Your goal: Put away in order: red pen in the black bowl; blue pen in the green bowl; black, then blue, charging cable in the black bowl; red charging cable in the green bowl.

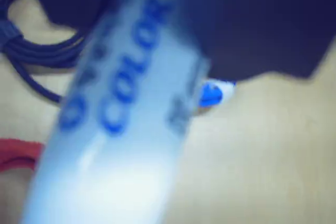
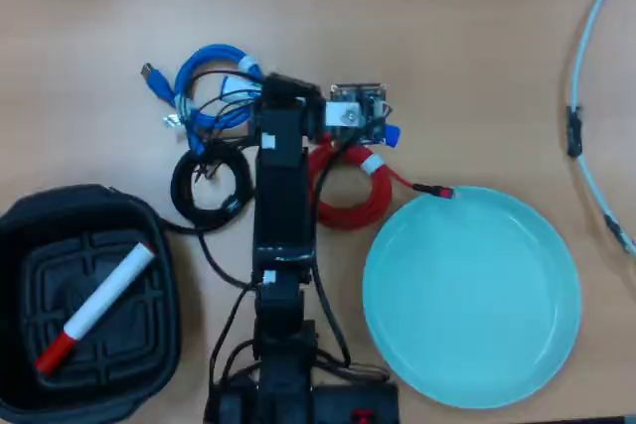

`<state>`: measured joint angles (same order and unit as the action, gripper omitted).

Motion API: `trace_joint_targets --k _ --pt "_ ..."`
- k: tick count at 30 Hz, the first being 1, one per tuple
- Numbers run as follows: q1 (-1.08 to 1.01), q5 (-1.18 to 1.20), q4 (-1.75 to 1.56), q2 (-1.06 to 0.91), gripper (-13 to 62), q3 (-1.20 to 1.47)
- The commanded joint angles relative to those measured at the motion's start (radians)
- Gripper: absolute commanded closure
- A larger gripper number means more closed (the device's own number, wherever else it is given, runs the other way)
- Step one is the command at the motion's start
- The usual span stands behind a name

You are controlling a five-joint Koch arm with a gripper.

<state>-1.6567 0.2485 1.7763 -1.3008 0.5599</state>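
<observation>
Gripper sits above the red coil in the overhead view, closed on the blue pen, whose white barrel w/ blue lettering fills the wrist view, blurred; only its blue cap tip shows from overhead, poking out right of the gripper. Red charging cable lies coiled just below-right of the gripper, partly under the arm, its plug end touching the rim of the green bowl; a red sliver also shows at the left edge of the wrist view. Green bowl is at lower right, nothing in it. Blue cable is bunched left of the gripper, black cable coiled just below it, beside the arm. Black bowl is at far lower left w/ the red pen lying diagonally inside, red cap toward lower left. Surface is light wood-tone, bare across the top; a pale cord w/ a dark clip curves down the right edge. No room visible beyond the surface
</observation>
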Motion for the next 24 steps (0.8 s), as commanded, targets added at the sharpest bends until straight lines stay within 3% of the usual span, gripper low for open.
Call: trace_joint_targets --k 1,8,15,24 --pt "-0.017 0.018 0.066 -0.092 57.0 -0.052" --pt "-0.130 0.017 0.072 -0.210 57.0 0.153" --pt "-0.426 0.006 0.049 -0.313 57.0 0.465" --pt "-0.761 0.006 0.029 -0.296 56.8 0.534"
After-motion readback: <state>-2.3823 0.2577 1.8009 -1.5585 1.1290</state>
